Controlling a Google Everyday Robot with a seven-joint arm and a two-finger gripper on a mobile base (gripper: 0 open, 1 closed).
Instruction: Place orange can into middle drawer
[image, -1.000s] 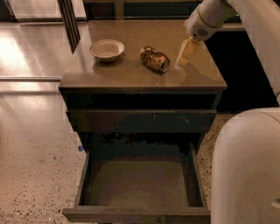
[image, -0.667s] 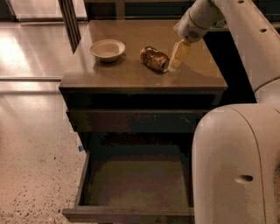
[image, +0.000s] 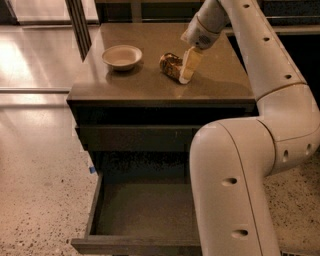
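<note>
I see the orange can (image: 171, 65) lying on its side on the cabinet top (image: 150, 87), right of the beige bowl (image: 122, 56). It's dented, gold-orange with dark brown mottling. The gripper (image: 185, 75) is down at the can's right side, cream plastic, right against it; I can't tell whether it's spread or closed. The middle drawer (image: 94, 210) is pulled out below: a dark matte rectangular tray with thin walls. The floor (image: 45, 175) is speckled.

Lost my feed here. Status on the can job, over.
Gripper above the cabinet top, right beside the orange can. Can on its side, not lifted. Middle drawer open below. Bowl left of can, apart.
</note>
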